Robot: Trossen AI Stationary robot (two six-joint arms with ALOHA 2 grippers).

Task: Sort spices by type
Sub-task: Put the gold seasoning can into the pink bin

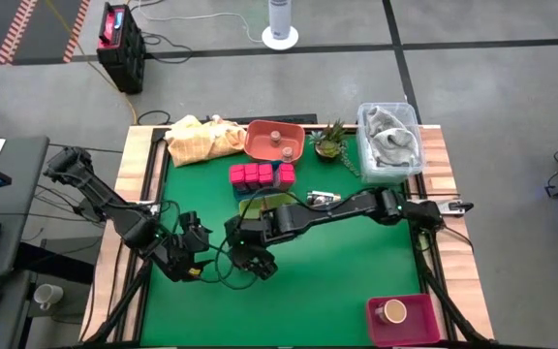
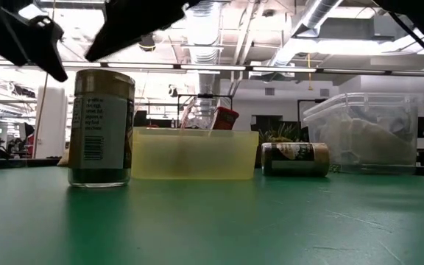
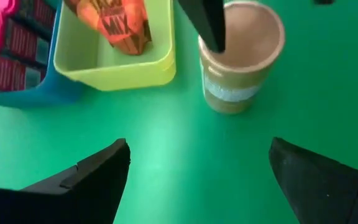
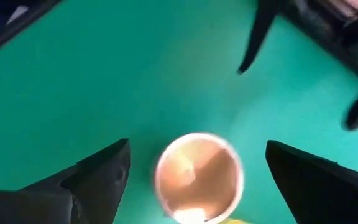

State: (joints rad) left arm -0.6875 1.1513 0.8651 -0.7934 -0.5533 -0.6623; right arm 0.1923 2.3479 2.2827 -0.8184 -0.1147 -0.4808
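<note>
A spice jar with a tan lid (image 3: 241,53) stands upright on the green mat (image 1: 356,262), left of the yellow-green tray in the low view (image 2: 101,129). My right gripper (image 4: 197,149) hangs open straight above it, fingers pointing down at a slant above the lid (image 4: 197,177) and clear of it. In the high view my right gripper (image 1: 255,262) hides the jar. My left gripper (image 3: 197,180) is open just to the table's left of the jar (image 1: 190,260), holding nothing. Pink-lidded jars (image 1: 260,174) sit in a blue tray (image 3: 48,93).
A yellow-green tray (image 3: 114,68) holds an orange packet (image 3: 120,25). Another jar (image 2: 294,158) lies on its side. At the far edge are a yellow cloth (image 1: 201,136), an orange bowl (image 1: 260,145), a small plant (image 1: 329,141) and a clear tub (image 1: 390,165). A pink box (image 1: 424,325) holds a tan mug.
</note>
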